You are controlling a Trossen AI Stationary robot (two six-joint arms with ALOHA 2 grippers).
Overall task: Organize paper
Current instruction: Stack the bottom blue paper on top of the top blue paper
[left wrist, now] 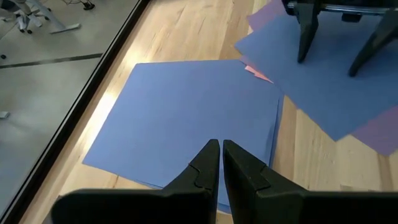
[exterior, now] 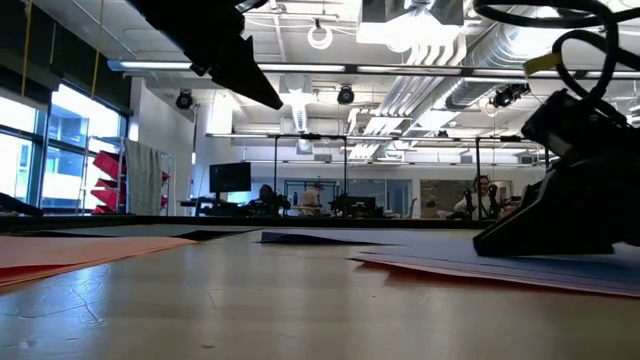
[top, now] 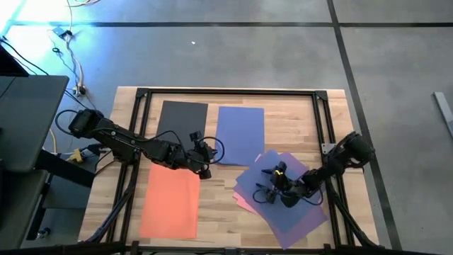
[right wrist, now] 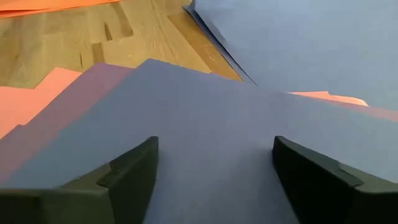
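Note:
Four groups of paper lie flat on the table. A dark grey sheet (top: 184,119) and a blue sheet (top: 239,133) lie side by side at the far side, and an orange sheet (top: 170,202) lies near left. A skewed pile at the near right has a blue-violet sheet (top: 287,205) on top, a purple sheet (top: 272,157) under it and a pink sheet (top: 243,202) lowest. My left gripper (top: 206,164) (left wrist: 221,149) is shut and hovers over the blue sheet's near edge (left wrist: 186,112). My right gripper (top: 260,188) (right wrist: 214,146) is open on the pile. My right gripper has both spread fingers (right wrist: 134,165) down on the pile's top blue-violet sheet (right wrist: 211,118), near the pile's left end. It comes from the table's right, slanting down. In the low view a fingertip (exterior: 487,243) meets the paper, which lies flat on the sheets beneath.
A black metal frame (top: 226,92) runs around the wooden tabletop, with posts at both sides. Bare wood (top: 219,205) lies between the orange sheet and the pile. A grey desk (top: 28,120) and cables stand off the table's left.

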